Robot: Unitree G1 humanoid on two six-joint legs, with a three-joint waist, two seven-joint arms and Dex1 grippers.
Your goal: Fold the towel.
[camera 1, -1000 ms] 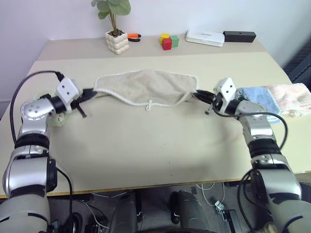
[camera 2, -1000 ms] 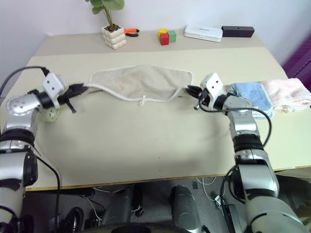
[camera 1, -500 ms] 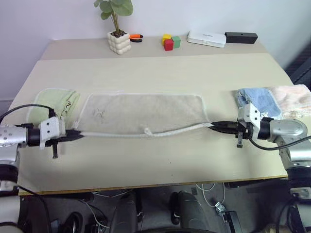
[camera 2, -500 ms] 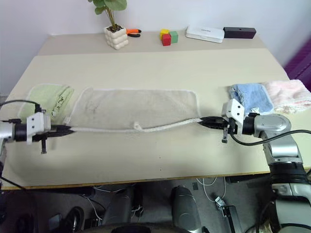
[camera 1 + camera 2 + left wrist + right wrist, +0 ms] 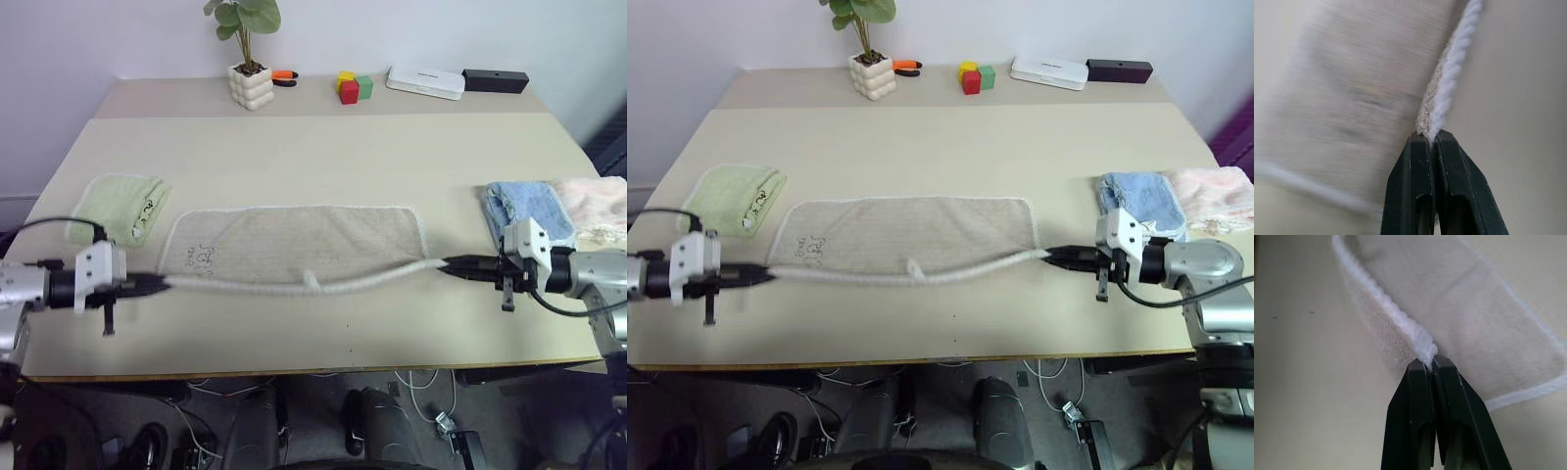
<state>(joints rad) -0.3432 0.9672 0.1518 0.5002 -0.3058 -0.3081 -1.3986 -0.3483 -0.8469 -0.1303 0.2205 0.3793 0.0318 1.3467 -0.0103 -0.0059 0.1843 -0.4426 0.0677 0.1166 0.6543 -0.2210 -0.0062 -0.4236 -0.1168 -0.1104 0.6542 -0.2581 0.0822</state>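
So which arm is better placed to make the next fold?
Neither alone, probably: the left pincer and the right pincer each pinch one near corner of the towel, so both should move together.

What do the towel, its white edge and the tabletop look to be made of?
The towel: beige terry cloth by the look, with a matte, fuzzy, looped nap. Its white edge: twisted cord, likely cotton, with spiral strands showing where the left hand pinches it. The table: smooth matte beige board, probably laminate; hard to tell.

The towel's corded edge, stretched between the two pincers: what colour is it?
White, against the beige towel; clearest in the left wrist view.
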